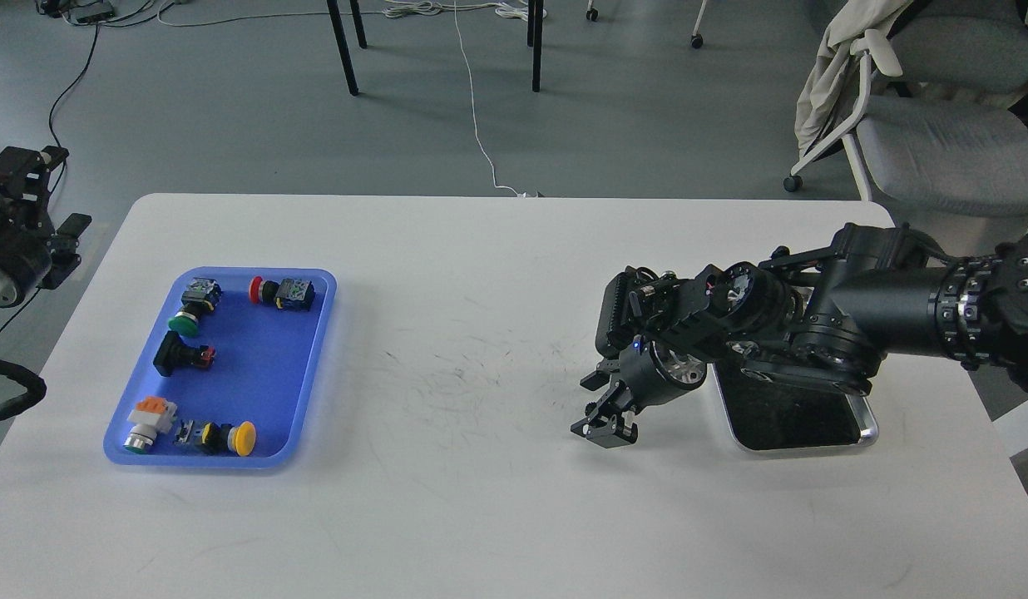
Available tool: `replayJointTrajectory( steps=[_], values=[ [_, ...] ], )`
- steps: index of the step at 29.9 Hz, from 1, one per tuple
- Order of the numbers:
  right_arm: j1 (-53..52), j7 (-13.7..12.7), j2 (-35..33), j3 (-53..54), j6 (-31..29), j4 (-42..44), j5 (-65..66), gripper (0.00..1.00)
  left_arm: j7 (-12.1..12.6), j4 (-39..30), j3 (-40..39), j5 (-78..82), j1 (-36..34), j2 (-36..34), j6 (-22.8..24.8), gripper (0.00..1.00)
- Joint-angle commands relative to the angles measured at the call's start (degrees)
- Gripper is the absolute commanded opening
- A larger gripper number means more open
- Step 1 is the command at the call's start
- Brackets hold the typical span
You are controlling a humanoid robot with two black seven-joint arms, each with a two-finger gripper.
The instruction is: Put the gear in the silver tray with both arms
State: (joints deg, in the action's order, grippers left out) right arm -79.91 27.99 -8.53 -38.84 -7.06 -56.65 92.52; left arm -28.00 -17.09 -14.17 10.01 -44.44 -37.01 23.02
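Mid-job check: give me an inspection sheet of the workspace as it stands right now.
Surface: white table, dark scuff marks near the middle.
Job's things: silver tray at right, partly under the right arm; visible part holds nothing.
Clutter: blue tray at left with five push-button switches.
Grippers: right gripper low over the table left of the silver tray, state unclear; left gripper off the table's left edge, state unclear.
Cables: white cord and black cable on the floor.
Surroundings: grey chair with draped cloth, dark furniture legs.
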Motion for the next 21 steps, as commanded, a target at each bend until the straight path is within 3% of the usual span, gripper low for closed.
replayJointTrajectory(
  steps=[1, 21],
  values=[
    [-0.07, 0.01, -0.09, -0.01, -0.59, 0.14, 0.20, 0.65, 0.00, 0.13, 0.02, 0.01, -0.04, 0.01, -0.08, 0.98],
    [-0.77, 0.01, 0.44, -1.24, -1.03, 0.14, 0.38, 0.53, 0.00, 0.30, 0.02, 0.01, 0.05, 0.54, -0.08, 0.98]
  ],
)
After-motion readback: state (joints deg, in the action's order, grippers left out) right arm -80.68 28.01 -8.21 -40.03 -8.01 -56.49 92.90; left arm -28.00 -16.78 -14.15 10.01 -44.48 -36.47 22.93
